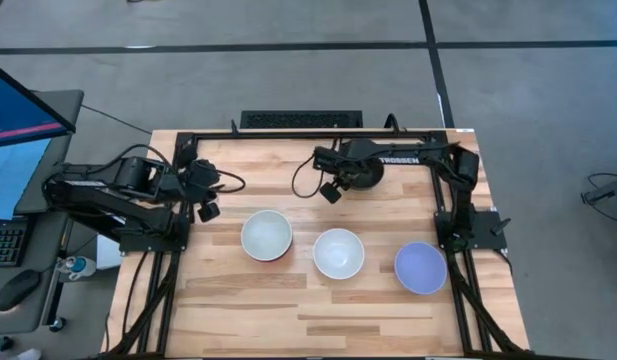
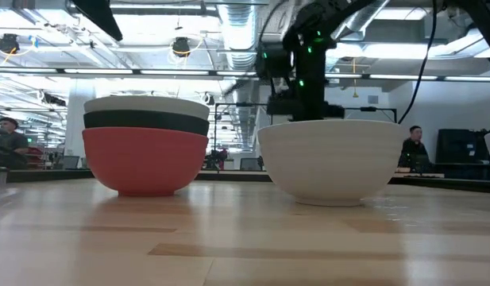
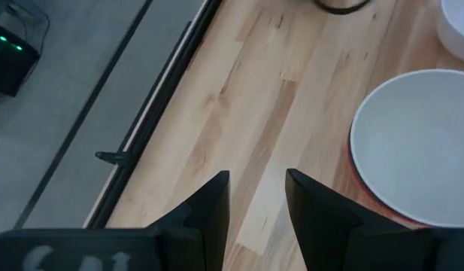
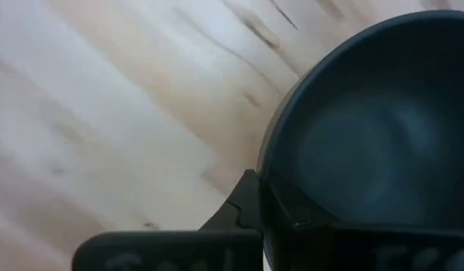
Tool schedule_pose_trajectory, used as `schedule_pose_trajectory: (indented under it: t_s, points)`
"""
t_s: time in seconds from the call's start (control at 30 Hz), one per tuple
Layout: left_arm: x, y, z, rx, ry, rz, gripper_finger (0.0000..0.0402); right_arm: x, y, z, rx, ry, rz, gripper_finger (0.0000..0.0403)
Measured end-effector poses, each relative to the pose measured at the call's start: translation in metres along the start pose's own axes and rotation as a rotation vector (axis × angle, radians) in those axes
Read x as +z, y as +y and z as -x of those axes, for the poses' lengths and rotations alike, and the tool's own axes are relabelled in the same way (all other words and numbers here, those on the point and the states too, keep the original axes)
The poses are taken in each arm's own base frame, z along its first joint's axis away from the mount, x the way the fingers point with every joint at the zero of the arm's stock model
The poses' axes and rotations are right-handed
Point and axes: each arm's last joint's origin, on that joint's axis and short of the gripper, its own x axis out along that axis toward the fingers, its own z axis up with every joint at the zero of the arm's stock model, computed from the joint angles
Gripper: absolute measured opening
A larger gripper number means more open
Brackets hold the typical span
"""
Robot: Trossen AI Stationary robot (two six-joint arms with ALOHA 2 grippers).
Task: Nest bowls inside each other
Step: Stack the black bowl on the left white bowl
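Three bowls stand nested near the table's left: white on black on red [image 1: 266, 236] [image 2: 145, 147]. A single white bowl [image 1: 339, 253] [image 2: 332, 159] rests on its base at mid-table, and the lavender-blue bowl [image 1: 421, 267] stands to its right. My right gripper [image 1: 346, 180] [image 4: 269, 207] hangs over the far middle of the table, shut on a second black bowl [image 1: 366, 172] [image 4: 367, 135]. My left gripper [image 1: 206, 197] [image 3: 254, 199] is open above bare wood just left of the stack [image 3: 412, 147]. My right gripper holds the black bowl by its rim [image 4: 273, 177]. One finger [image 4: 243, 207] shows outside the wall, and the other seems to be inside the hollow. The bowl is lifted clear of the table, mouth up, behind the single white bowl in the low view.
A black frame [image 1: 288, 133] runs along the table's far edge and both sides. Cables [image 1: 303, 180] trail from the right arm over the far wood. Bare wood lies along the near edge. A monitor and keyboard sit off the left side. People show in the room behind.
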Motion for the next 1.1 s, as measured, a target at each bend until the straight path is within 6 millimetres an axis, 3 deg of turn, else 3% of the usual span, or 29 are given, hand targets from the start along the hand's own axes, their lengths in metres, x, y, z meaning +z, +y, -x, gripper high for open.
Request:
schedule_pose_trajectory:
  t_s: [0.17,0.27,0.53,0.73,0.83,1.0,1.1]
  points:
    - [-0.01,0.01,0.008,0.032,-0.032,0.043,0.0122,0.005,0.02,0.029,0.037,-0.071,0.043,0.0014]
    - [-0.027,0.014,0.007,0.038,-0.036,0.071,0.0122,0.008,0.031,0.049,0.075,-0.128,0.06,0.0009]
    - [-0.08,0.016,-0.014,0.009,0.018,0.16,0.0122,0.002,0.06,0.098,0.159,-0.207,0.086,0.0018]
    - [-0.101,0.014,-0.024,-0.029,0.053,0.172,0.0122,-0.006,0.082,0.123,0.272,-0.263,0.106,0.0012]
    - [-0.104,0.014,-0.025,-0.042,0.053,0.164,0.0122,0.001,0.101,0.124,0.321,-0.276,0.133,0.002]
    - [-0.105,0.014,-0.024,-0.066,0.059,0.141,0.0122,0.015,0.148,0.125,0.351,-0.283,0.26,0.0017]
    - [-0.105,0.014,-0.024,-0.083,0.068,0.128,0.0122,0.017,0.158,0.103,0.38,-0.253,0.255,0.0015]
